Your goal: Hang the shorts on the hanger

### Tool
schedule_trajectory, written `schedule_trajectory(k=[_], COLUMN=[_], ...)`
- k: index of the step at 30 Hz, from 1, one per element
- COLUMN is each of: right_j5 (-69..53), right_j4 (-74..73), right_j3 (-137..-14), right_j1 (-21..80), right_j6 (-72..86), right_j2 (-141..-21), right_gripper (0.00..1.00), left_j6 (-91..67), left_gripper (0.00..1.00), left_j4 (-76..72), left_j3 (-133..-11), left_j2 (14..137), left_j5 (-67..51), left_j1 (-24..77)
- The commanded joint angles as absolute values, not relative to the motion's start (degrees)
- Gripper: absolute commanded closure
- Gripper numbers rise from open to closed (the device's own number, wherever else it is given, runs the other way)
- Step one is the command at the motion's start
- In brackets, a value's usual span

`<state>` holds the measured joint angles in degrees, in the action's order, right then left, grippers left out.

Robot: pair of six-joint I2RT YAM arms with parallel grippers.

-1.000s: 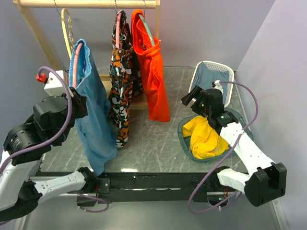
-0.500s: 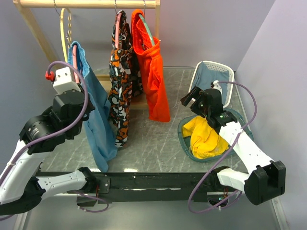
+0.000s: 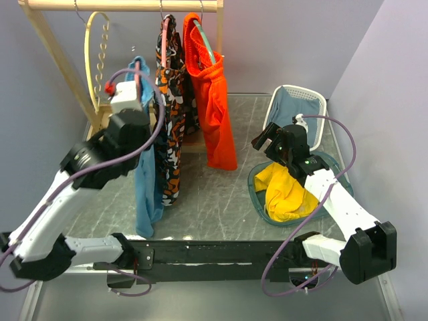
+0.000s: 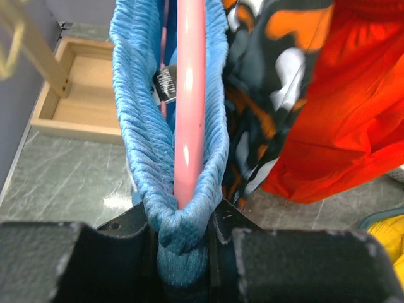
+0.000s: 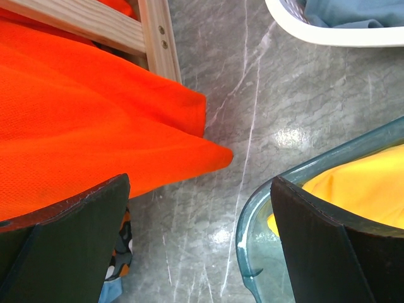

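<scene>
The left tool is clenched tight. It pinches the waistband of the light sky-blue soft cloth shorts together with the end of the pink plastic hanger inside the band. In the left wrist view the band wraps around the pink bar on both sides, and a small dark label sits beside the bar.

The shorts are held up in the air at about 10 o'clock over the grey stone worktop. Their legs hang straight down. They hang just beside the black clothes with orange and white spots, at their 9 o'clock.

The spotted clothes hang from the wooden rail at 12 o'clock. The bright orange mesh shorts hang there too, on a teal hanger. A cream-yellow hanger with nothing on it hangs at 11 o'clock.

The right tool is wide open and grasps nothing. It hovers at 3 o'clock, over the bare worktop between the orange shorts and a see-through teal tub. The tub holds a yellow cloth. A white basket at 2 o'clock holds a dull grey-blue cloth.
</scene>
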<state>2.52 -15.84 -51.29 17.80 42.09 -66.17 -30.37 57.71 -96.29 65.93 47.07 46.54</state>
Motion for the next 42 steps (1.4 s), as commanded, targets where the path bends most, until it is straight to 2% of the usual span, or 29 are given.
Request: schedule_trajectory(k=[1,5,10,20,25,42], right_j5=[3.0,3.4,2.4,0.9,0.4,0.2], right_j4=[-15.6,-16.7,-16.1,-17.9,-17.9,-16.5], right_j3=[-51.4,-51.2,-50.6,-55.0,-56.3,-56.1], right_j1=[18.2,18.3,18.2,18.9,19.2,19.9], right_j6=[41.1,40.7,41.0,39.4,39.0,39.0], right_j2=[-64.8,-63.5,-62.6,-65.3,-66.0,-67.8], right_gripper=[0.0,0.0,0.0,0.0,0.0,0.0], left_j6=[-25.5,-22.2,-17.7,-13.0,-11.3,-11.2], left_gripper=[0.99,0.99,0.99,0.99,0.99,0.99], left_j4=[51.3,51.1,49.5,42.2,39.1,36.6], left_j3=[-106.8,-111.7,-115.6,-115.7,-115.7,-116.9], left_j2=[70.8,73.7,76.3,77.5,78.1,77.0], left_j5=[44.4,36.5,30.6,14.6,9.0,9.8], left_j1=[42.9,34.3,28.1,14.3,12.6,12.5])
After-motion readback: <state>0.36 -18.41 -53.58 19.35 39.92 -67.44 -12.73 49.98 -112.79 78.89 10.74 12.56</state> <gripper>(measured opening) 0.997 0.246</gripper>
